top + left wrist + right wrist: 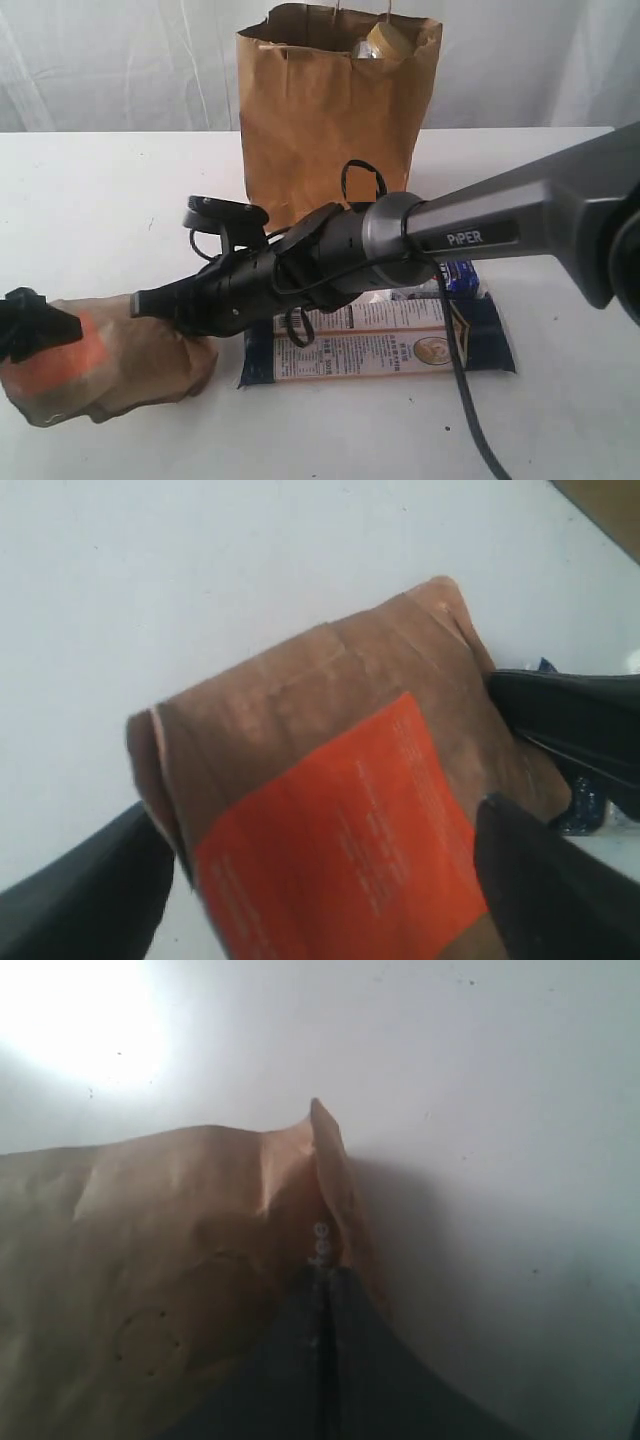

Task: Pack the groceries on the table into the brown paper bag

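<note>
The brown pouch with its orange mark lies on the table at the front left. My left gripper is open, one finger on each side of the pouch. My right gripper reaches across from the right. It is shut, and its tip rests against the pouch's folded end seam. The brown paper bag stands upright at the back. The jar's mustard-yellow lid shows at its mouth. A long dark-blue-and-white packet lies flat in front of the bag. A small blue-white packet sits behind it.
The right arm stretches low across the middle of the table, over the long packet, with a black cable hanging from it. A white curtain hangs behind the table.
</note>
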Motion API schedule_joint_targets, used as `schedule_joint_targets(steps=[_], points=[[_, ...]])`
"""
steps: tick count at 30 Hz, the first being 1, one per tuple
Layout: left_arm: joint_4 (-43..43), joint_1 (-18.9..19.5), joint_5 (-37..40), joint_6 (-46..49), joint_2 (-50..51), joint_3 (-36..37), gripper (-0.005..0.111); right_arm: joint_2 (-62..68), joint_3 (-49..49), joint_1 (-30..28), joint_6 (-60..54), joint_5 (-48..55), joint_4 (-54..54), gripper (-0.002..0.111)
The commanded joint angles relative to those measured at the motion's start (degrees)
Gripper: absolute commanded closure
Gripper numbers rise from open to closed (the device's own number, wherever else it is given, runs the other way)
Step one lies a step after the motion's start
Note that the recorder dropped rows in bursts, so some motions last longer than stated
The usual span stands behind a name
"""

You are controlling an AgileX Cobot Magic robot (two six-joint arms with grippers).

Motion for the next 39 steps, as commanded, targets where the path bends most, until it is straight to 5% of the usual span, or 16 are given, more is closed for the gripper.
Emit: schedule_joint_targets(steps=[1,11,14,20,27,39], points=[[0.71,-0.12,0.02,0.80,1.24,0.11,0.021,3.27,1.91,0.38,-0.43,3.40,-4.56,0.108],[-10.69,-0.12,-0.65,0.80,5.85,0.11,0.024,3.27,1.91,0.38,-0.43,3.92,-4.56,0.108],[-11.77,-0.12,-0.48,0.80,6.53,-0.56,0.045,3.03,1.91,0.38,-0.43,4.49,-4.56,0.108],[-11.77,-0.12,0.03,0.95,6.43,-0.68,0.107,2.88,1.91,0.38,-0.43,6.28,-4.56,0.108],[-11.77,-0.12,0.23,0.98,6.43,-1.28,0.106,1.20,1.91,0.38,-2.81,7.15,-5.17,0.108],[-12.10,-0.12,18.10,0.98,6.43,-12.05,0.106,-7.91,1.91,-3.63,-2.19,7.34,-16.13,0.108]])
